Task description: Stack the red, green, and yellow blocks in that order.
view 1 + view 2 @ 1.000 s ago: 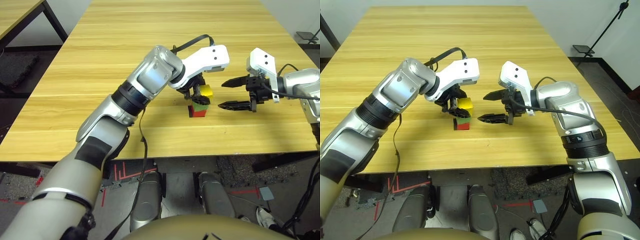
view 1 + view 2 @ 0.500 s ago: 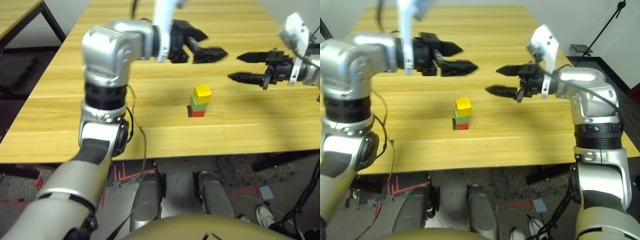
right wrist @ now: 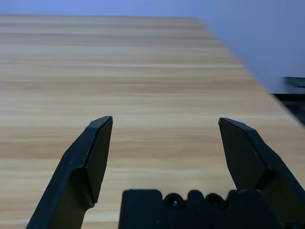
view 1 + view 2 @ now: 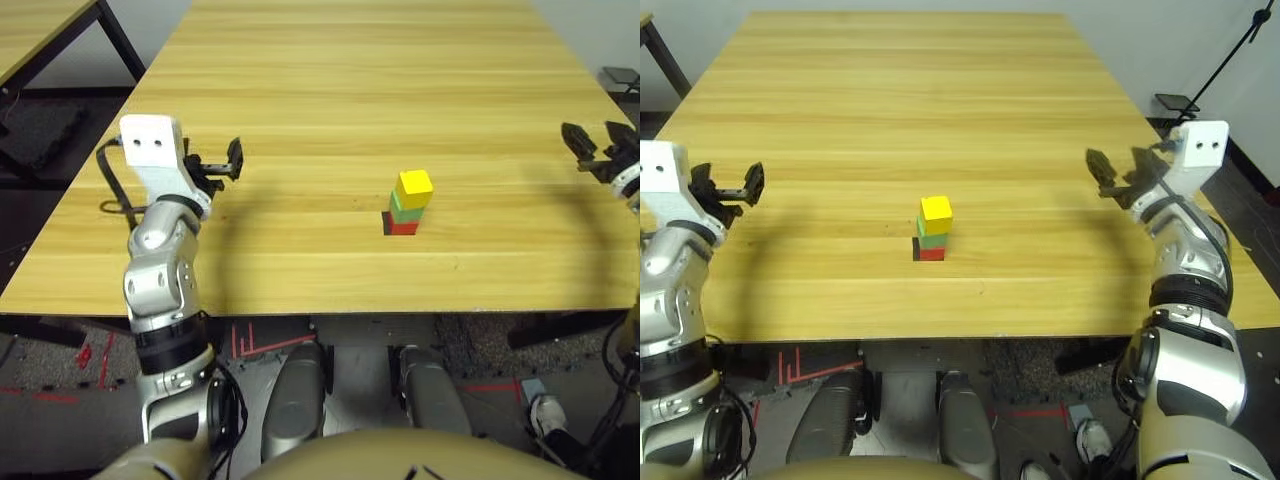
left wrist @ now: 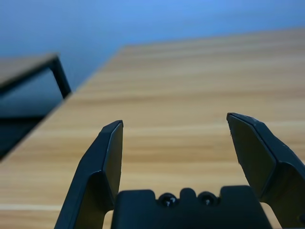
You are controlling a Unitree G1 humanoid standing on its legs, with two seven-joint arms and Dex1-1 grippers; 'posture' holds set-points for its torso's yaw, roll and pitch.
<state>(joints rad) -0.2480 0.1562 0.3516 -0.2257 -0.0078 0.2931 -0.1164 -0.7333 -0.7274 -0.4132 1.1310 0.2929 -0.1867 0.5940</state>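
The wood-grained worktop (image 4: 330,130) carries the red block (image 4: 931,255), with a flat black patch (image 4: 387,223) just to the block's left.

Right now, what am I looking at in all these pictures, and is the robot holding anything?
This is a robot with two silver arms. Each arm ends in a gripper, a kind of hand with two black fingers.

Two pictures come from the robot's two eyes, looking down at a wooden table. They show the same things, like your own two eyes do. The other two come from cameras on its wrists, looking along the fingers.

On the table is a little tower: a red block at the bottom, a green block in the middle and a yellow block on top. Beside the red one is a flat black patch.

The left gripper and the right gripper are both open, away from the tower, holding nothing.
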